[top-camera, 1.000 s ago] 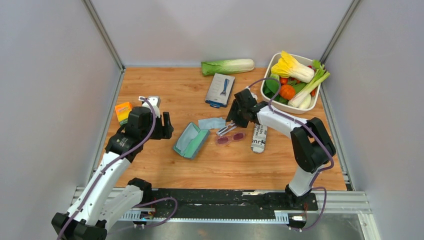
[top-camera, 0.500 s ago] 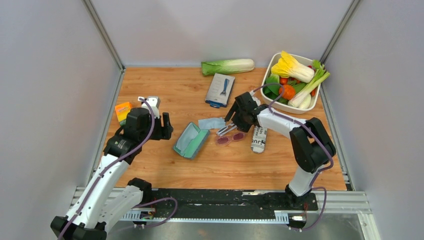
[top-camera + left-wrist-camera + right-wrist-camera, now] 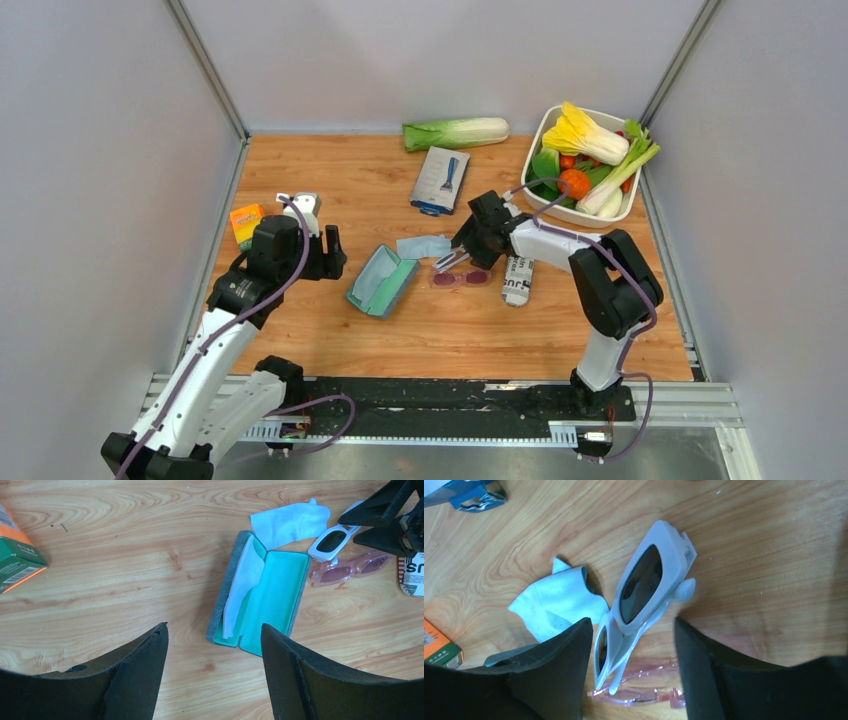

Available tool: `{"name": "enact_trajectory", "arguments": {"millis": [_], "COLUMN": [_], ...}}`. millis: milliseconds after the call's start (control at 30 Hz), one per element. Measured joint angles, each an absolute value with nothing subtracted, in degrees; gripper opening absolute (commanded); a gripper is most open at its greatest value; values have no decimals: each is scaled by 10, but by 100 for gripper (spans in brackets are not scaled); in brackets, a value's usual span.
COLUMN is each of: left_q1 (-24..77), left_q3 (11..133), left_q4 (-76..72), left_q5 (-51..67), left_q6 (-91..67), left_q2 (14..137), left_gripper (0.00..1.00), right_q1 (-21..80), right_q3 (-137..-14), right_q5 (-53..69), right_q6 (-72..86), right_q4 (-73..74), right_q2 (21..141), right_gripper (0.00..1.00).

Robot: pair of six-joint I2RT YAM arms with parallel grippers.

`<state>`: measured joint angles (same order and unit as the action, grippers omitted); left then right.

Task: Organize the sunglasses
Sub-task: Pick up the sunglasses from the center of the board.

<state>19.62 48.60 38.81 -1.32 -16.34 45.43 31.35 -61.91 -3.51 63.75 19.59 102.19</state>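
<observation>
The pink sunglasses (image 3: 460,277) (image 3: 350,570) (image 3: 644,692) lie flat on the wooden table, right of the open grey case (image 3: 383,282) (image 3: 272,600) with its teal lining. A white-framed pair with dark lenses (image 3: 452,260) (image 3: 332,541) (image 3: 644,585) rests partly on top of them. My right gripper (image 3: 466,250) (image 3: 633,625) is low over both pairs and open, one finger on each side of the white frame. My left gripper (image 3: 334,252) (image 3: 214,627) hovers left of the case, open and holding nothing. A light blue cloth (image 3: 423,246) (image 3: 554,602) lies behind the case.
A white cloth (image 3: 240,585) lies inside the case. A printed roll (image 3: 517,277) sits just right of the glasses. A blue package (image 3: 440,180), a cabbage (image 3: 455,133) and a white tub (image 3: 541,133) of vegetables stand at the back. An orange box (image 3: 246,222) is at the left.
My right gripper has come down and a little toward me, closer over the two pairs of glasses. The left arm has hardly moved.
</observation>
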Motion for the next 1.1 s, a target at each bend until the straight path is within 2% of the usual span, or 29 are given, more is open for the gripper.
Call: {"name": "enact_trajectory", "arguments": {"millis": [267,400,700,1100], "left_q1": [196,196,196,196], "left_q3": [486,486,486,486], "left_q4": [388,388,387,387], "left_q5": [-10,-9,-7,1], "left_q6": [-163,-163,-163,-163], "left_q2": [454,454,448,447], "left_gripper": [77,76,77,77], "right_q1": [313,309,299,299], "right_q3": [-636,-637,-634,-616], "right_q5": [-43,-54,-83,-111], "right_q6": [678,690,658,574], "right_q4": [192,189,174,150], "right_q2": [1053,1054,1046,907], "right_gripper": [40,33,35,35]}}
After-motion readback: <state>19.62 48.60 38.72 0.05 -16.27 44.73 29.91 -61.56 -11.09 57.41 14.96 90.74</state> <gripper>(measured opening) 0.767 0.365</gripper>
